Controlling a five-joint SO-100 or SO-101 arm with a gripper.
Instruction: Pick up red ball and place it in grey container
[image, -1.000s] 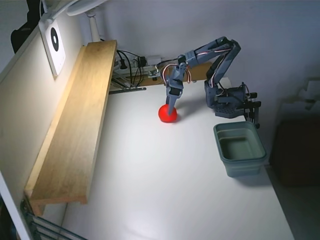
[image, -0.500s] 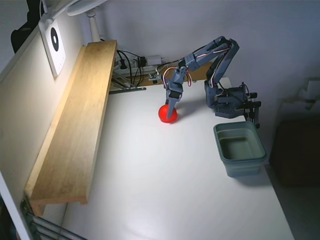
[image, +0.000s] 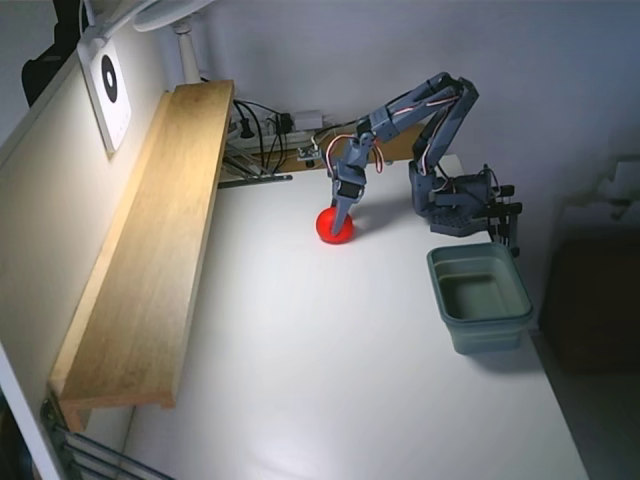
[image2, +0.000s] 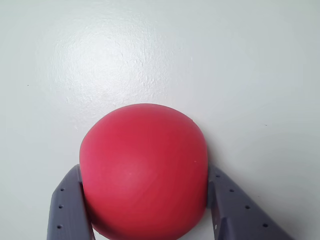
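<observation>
1. progress sits at the grasp stage: the gripper (image2: 145, 220) has its two jaws pressed against either side of the red ball (image2: 144, 170), so it appears clamped on it.
2. ball position: in the fixed view the red ball (image: 333, 227) lies at the far end of the white table (image: 330, 380), under the downward-pointing gripper (image: 340, 222), seemingly not lifted clear of the surface yet.
3. container: the grey container (image: 480, 296) stands empty near the table's right edge, just in front of the arm's base (image: 455, 205) and well apart from the ball.
4. remaining work, as a judgement: lift, carry across to the tub, release inside it.
5. hidden parts: the wrist view cuts off the fingertips and the ball's lower edge, so whether the ball touches the table cannot be told; the fixed view does show a jaw against the ball.
</observation>
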